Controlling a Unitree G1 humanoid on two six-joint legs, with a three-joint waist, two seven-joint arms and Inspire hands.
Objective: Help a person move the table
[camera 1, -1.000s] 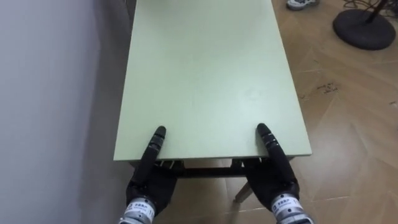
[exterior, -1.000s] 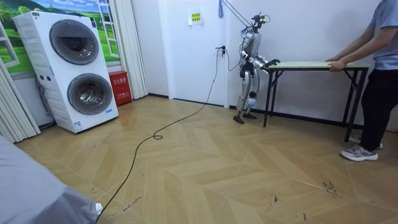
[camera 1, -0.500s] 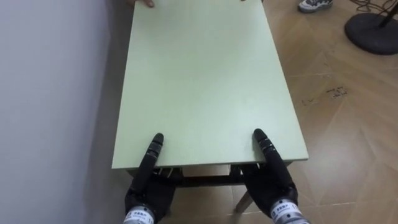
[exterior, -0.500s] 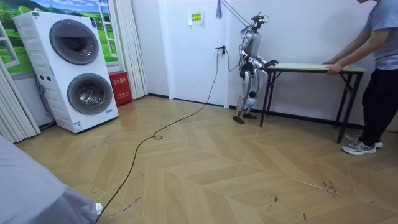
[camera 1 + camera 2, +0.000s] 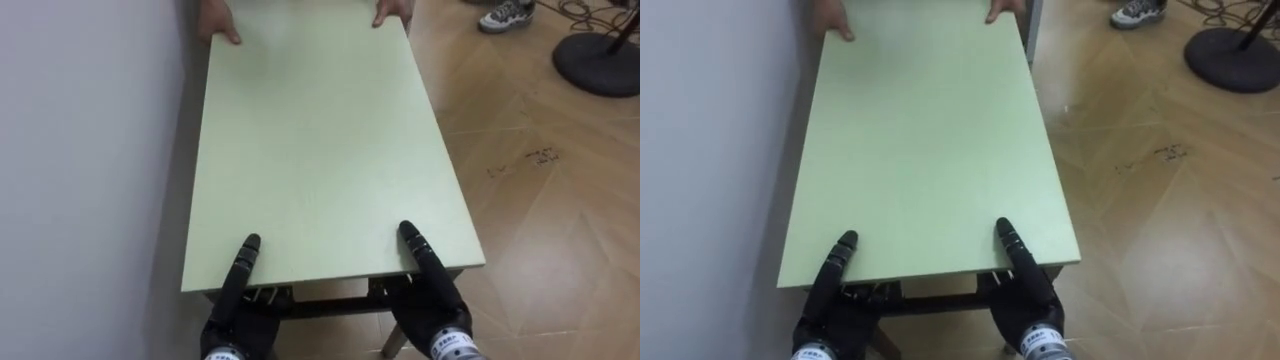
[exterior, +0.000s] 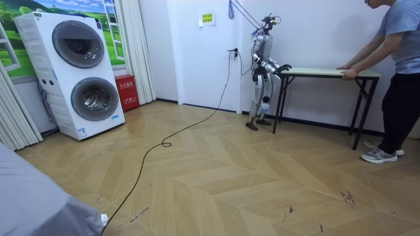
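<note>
Grip is taken at the near short edge of the table (image 5: pixel 320 150): left hand (image 5: pixel 240 305) at the left corner, right hand (image 5: pixel 432 300) at the right. Each has its thumb laid flat on the top and the rest tucked under the edge, hidden, so a closed clamp cannot be confirmed. The wide spacing is judged to be chosen so the end is kept level and twist is resisted. The far short edge is held by the person's hands (image 5: pixel 215 22), one at each corner. In the room view the person (image 6: pixel 394 72) is seen bent forward at that end, with the robot upright at the other. The table's long side is kept just beside the wall (image 5: pixel 80 150), so little room is left on that flank. Containers: stacked washers (image 6: pixel 79 72), well apart across the floor (image 6: pixel 216 177), doors shut, contents not to be told.
</note>
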